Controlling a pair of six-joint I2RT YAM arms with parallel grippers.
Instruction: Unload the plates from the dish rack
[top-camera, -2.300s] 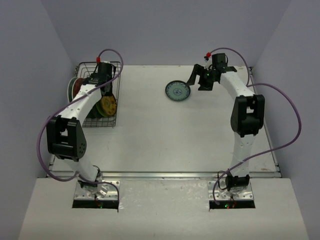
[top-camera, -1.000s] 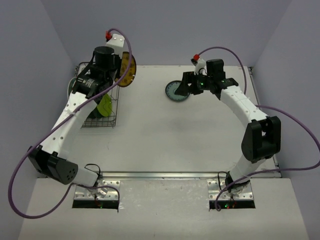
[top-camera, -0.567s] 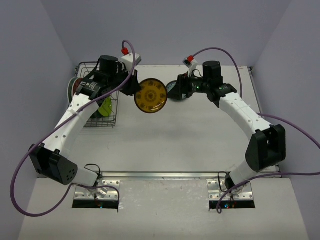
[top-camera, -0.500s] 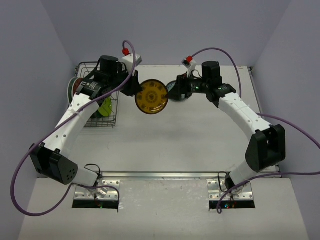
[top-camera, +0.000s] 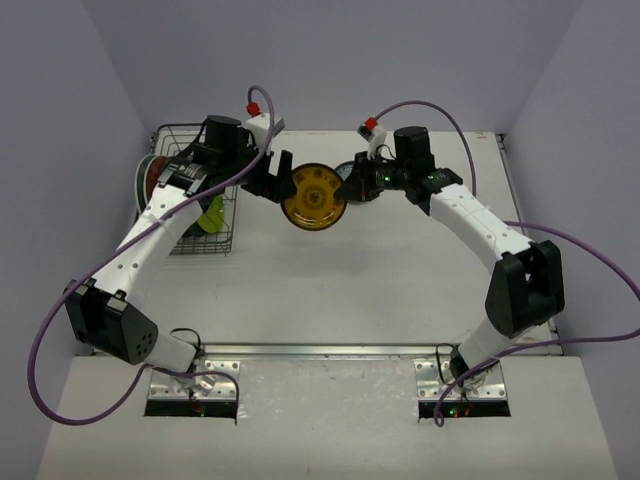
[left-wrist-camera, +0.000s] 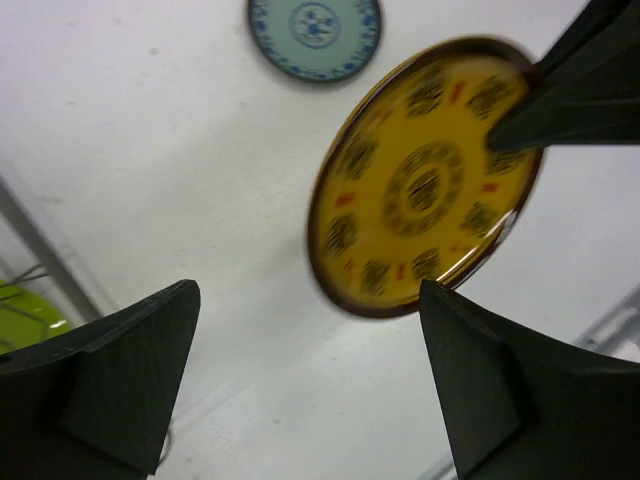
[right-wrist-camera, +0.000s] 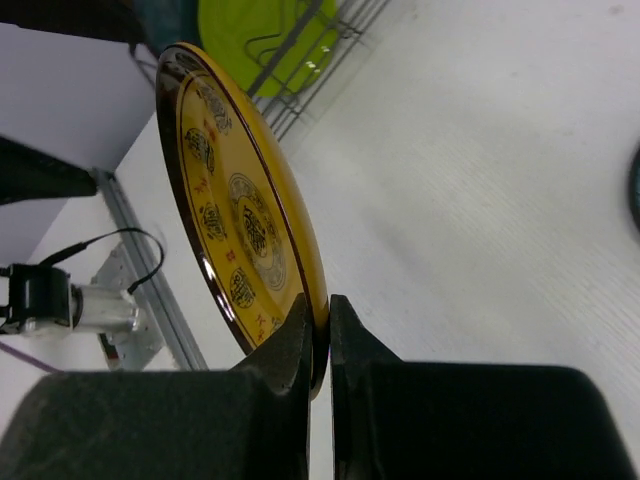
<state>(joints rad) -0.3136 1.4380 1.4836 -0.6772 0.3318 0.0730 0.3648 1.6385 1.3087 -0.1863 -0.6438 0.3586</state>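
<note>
My right gripper is shut on the rim of the small yellow patterned plate and holds it tilted above the table; the right wrist view shows the fingers pinching the plate's edge. My left gripper is open and empty just left of that plate, which shows in its wrist view beyond the spread jaws. The black wire dish rack stands at the far left with a lime-green plate and a red plate in it. A bluish-teal plate lies flat on the table.
The rack's wires and the lime-green plate lie beyond the held plate. A metal rail runs along the table's near edge. Purple cables loop off both arms.
</note>
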